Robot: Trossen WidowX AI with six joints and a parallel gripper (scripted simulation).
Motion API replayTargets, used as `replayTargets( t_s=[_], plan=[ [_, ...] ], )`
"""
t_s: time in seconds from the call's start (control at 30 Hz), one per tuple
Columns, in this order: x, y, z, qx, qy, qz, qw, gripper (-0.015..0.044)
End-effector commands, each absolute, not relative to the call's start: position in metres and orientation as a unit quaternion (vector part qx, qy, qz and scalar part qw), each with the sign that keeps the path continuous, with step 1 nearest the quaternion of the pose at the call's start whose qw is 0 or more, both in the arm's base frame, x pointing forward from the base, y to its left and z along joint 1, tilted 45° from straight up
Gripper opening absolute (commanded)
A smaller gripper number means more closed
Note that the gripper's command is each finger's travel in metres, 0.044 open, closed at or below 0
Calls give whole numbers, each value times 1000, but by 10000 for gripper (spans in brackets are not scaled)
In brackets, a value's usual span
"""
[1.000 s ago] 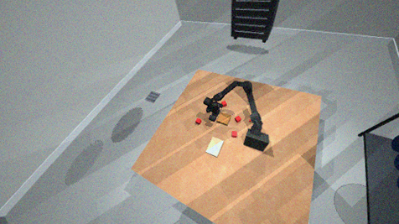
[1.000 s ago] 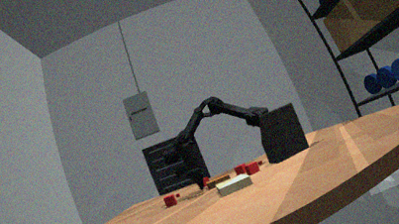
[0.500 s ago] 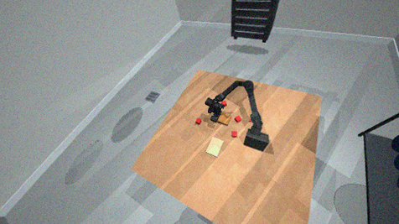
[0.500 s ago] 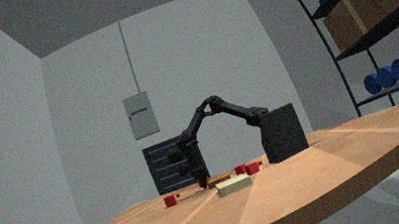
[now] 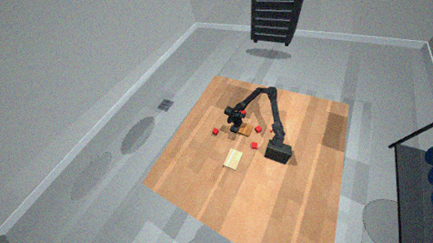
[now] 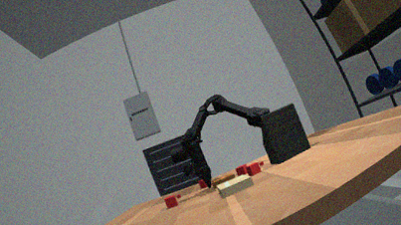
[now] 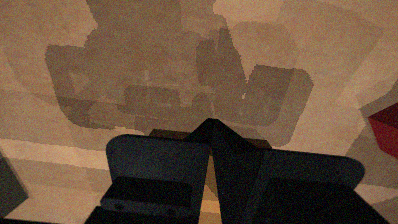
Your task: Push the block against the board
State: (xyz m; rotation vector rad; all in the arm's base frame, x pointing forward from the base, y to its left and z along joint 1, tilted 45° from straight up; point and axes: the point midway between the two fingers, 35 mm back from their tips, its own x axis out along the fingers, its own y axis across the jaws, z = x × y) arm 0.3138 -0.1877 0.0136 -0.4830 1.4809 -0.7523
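The square block (image 5: 246, 130) (image 6: 225, 179) is orange-brown and lies flat near the middle of the table. In the wrist view only strips of what looks like its dark edge (image 7: 167, 134) show behind the fingers, and a sliver of its orange top between them. The pale yellow board (image 5: 232, 159) (image 6: 236, 186) lies flat, apart from the block, nearer the front in the top view; its dark side (image 7: 9, 187) seems to show at the wrist view's left edge. My gripper (image 5: 234, 129) (image 6: 209, 185) (image 7: 211, 123) is shut and empty, low at the block's left side in the top view. Whether it touches the block I cannot tell.
Several red cubes stand around the block: one to the left (image 5: 215, 132) (image 6: 172, 201), one to the right (image 5: 258, 129), one between block and arm base (image 5: 255, 146), and one behind (image 5: 243, 112). The arm's black base (image 5: 278, 152) (image 6: 284, 133) stands to the right.
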Motion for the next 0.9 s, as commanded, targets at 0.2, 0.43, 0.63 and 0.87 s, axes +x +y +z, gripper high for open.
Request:
replayTargets(
  t_s=[0.2,0.43,0.63,0.87],
  plan=[
    [300,-185,13,-214,654,-328,647,0],
    [307,-187,13,-214,654,-328,648,0],
    [317,-188,14,-214,654,-328,648,0],
    [328,-190,15,-214,653,-328,648,0]
  ],
)
